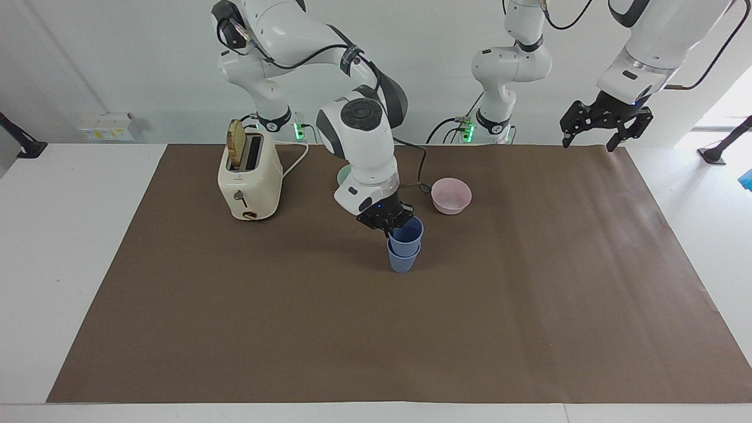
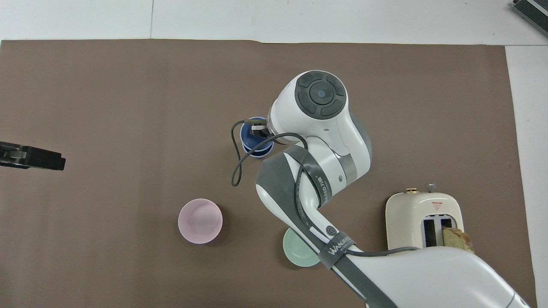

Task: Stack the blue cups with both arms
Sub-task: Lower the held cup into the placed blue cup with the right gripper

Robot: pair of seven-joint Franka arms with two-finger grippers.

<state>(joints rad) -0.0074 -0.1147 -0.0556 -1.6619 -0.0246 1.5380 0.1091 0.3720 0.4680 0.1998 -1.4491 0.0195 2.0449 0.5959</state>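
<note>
Two blue cups stand mid-table. The lower blue cup rests on the brown mat. The upper blue cup sits partly nested in it, tilted slightly. My right gripper is shut on the upper cup's rim on the side toward the toaster, with one finger inside the cup. In the overhead view the nested cups show beside the right gripper, just left of the right arm's wrist. My left gripper is open and empty, and waits raised over the left arm's end of the mat; it also shows in the overhead view.
A cream toaster holding a slice of bread stands toward the right arm's end of the table. A pink bowl sits nearer to the robots than the cups. A pale green bowl lies partly under the right arm. The brown mat covers the table.
</note>
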